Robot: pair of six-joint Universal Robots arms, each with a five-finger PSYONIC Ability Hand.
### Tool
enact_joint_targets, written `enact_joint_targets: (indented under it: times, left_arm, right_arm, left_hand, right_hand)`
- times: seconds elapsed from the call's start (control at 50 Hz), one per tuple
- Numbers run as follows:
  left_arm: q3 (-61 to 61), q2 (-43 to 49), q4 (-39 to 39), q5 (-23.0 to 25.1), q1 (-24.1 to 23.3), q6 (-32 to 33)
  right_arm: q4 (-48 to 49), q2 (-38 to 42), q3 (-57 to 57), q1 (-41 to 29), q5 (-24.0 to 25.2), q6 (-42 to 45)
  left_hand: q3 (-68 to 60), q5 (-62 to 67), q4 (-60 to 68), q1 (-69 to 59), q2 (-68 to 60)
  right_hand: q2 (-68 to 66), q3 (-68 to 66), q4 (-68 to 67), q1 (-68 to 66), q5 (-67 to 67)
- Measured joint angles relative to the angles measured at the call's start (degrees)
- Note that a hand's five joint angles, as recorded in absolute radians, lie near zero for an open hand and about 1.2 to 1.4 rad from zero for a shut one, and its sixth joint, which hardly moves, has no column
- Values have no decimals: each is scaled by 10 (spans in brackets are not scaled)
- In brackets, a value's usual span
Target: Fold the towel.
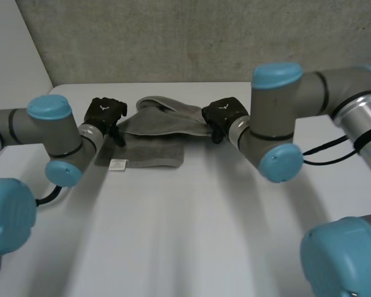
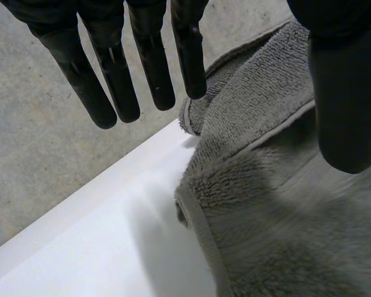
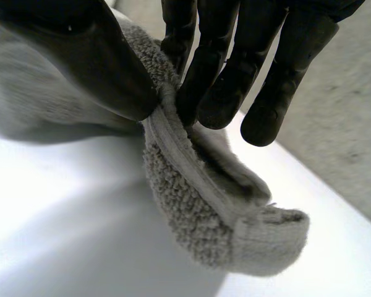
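Towel (image 1: 153,133) sits at the far middle of the table (image 1: 191,241), long axis left to right. Its lower layer lies flat, with a white label (image 1: 118,164) at the near left corner. An upper layer lies bunched along the far side and spans from hand to hand.

Right hand (image 1: 224,113): at the towel's right end. In its wrist view the thumb (image 3: 93,55) and fingers (image 3: 213,86) are pressed together on the hem (image 3: 185,154), a firm pinch. The rest of that end droops below the fingertips, just above the table.

Left hand (image 1: 105,113): at the towel's left end. In its wrist view the fingers (image 2: 114,68) are straight and spread, well apart from the thumb. The towel's edge lies in the space between them, closest to the innermost fingertip. We see no pinch there.

Relation that matters: the towel lies to the right of the left hand and to the left of the right hand, so both hands bracket its long axis. Each is about equally near its own end.

Judgement: only the right end is secured. We think the left hand must close on the left edge before any fold towards the near side. If only the right end is pulled, the layer would likely skew.
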State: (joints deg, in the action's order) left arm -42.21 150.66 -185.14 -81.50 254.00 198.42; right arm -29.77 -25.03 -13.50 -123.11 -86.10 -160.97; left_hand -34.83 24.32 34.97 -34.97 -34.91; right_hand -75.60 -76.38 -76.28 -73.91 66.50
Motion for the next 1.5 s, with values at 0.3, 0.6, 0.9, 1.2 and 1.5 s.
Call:
enact_joint_targets:
  times: [0.3,0.6,0.9,1.2,1.5]
  left_arm:
    - [-294,-161,-124,0,-14,-3]
    - [-395,-161,-230,-3,-57,-2]
    - [-400,-150,-279,-41,-74,-5]
    - [-399,-150,-273,-8,-74,-57]
    - [-395,-228,-260,81,-50,-154]
  right_arm:
    - [29,-338,-445,53,94,28]
    - [78,-581,-763,116,153,105]
    - [76,-664,-831,252,229,129]
    - [98,-659,-822,271,257,108]
    - [121,-622,-758,269,246,96]
  left_hand:
    - [50,-52,-40,46,45]
    - [51,-52,-40,47,46]
    - [49,-47,-40,47,45]
    - [-435,437,425,-417,-424]
    - [-438,439,425,-417,-425]
  right_hand:
    - [-1,-1,-3,0,0]
    - [-1,-3,-3,0,0]
    - [-1,-3,-3,0,0]
    - [-1,-3,-3,0,0]
    - [-1,-3,-3,0,0]
